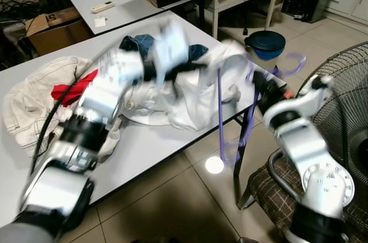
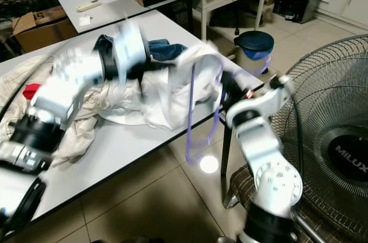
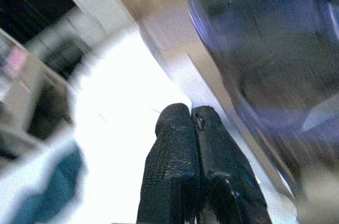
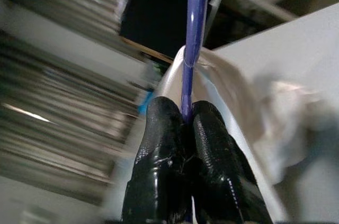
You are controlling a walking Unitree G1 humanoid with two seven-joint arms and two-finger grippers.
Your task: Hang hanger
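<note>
The right gripper (image 4: pixel 185 123) pinched the thin, probably light and springy purple hanger (image 1: pixel 220 111) at the table's (image 1: pixel 149 145) right edge, half inside a limp white garment (image 1: pixel 195 99); the left gripper (image 3: pixel 190 123) was pressed together, empty.

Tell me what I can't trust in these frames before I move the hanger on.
- Left claw: motion blur in both eye views; its tip merges into the white garment. Left wrist view shows fingers together, nothing visible between them.
- Purple hanger: right claw pinches it, but the hook is blurred in the eye views.
- Whether the garment sits on the hanger: folds hide it.
</note>
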